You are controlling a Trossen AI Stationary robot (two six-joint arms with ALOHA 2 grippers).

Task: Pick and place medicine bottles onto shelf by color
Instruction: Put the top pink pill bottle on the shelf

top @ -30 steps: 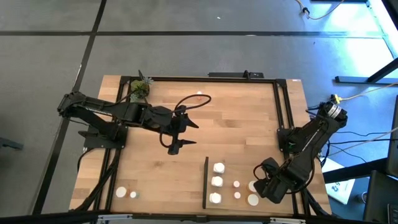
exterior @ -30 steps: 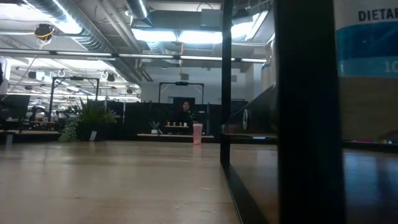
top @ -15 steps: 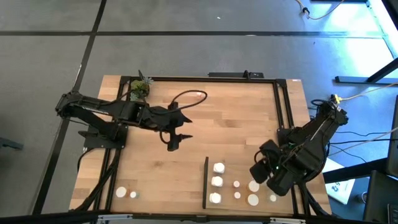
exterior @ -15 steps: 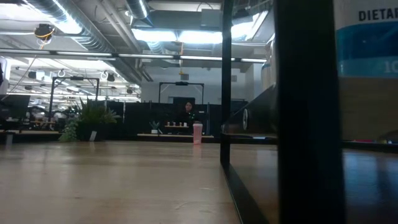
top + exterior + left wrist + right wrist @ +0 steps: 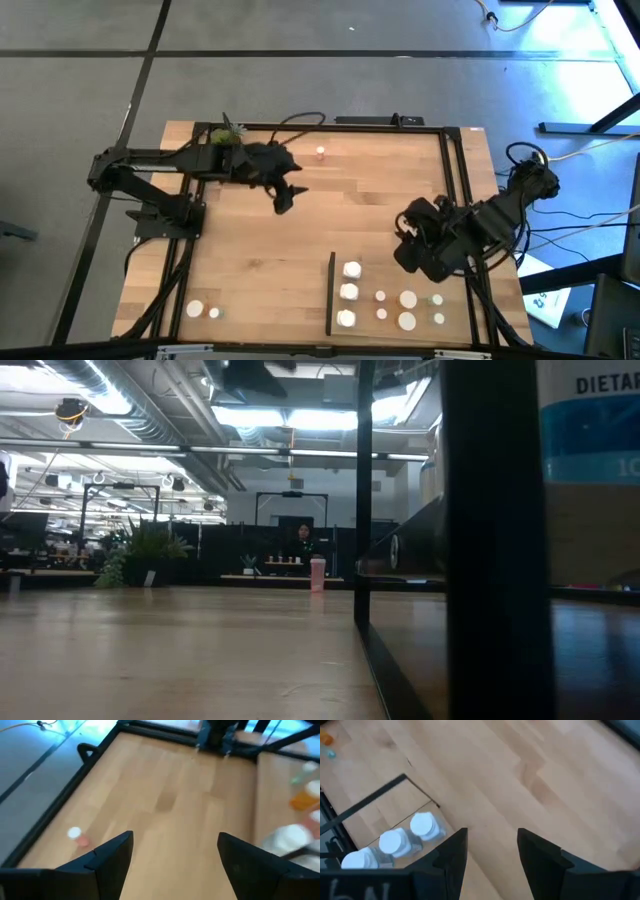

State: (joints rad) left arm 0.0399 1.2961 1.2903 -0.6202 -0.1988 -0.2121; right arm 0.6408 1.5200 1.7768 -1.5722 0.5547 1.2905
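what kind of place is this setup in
Probably an open-plan office or lab used as a robot workspace. The low view shows exposed ceiling ducts, strip lights and rows of desks behind the wooden table; from above, the table stands on a bare floor with trailing cables.

The shelf (image 5: 385, 300) lies at the near right of the table (image 5: 380, 200), its upright strip (image 5: 331, 293) along its left edge. On it, three bottles (image 5: 349, 293) stand in a column just right of the strip; six more (image 5: 407, 309) sit further right (three loose columns, roughly). Two bottles (image 5: 204, 311) rest at the near left corner of the table. One bottle (image 5: 321, 152) stands alone near the far edge, right of the plant (image 5: 226, 139) in the far left corner.
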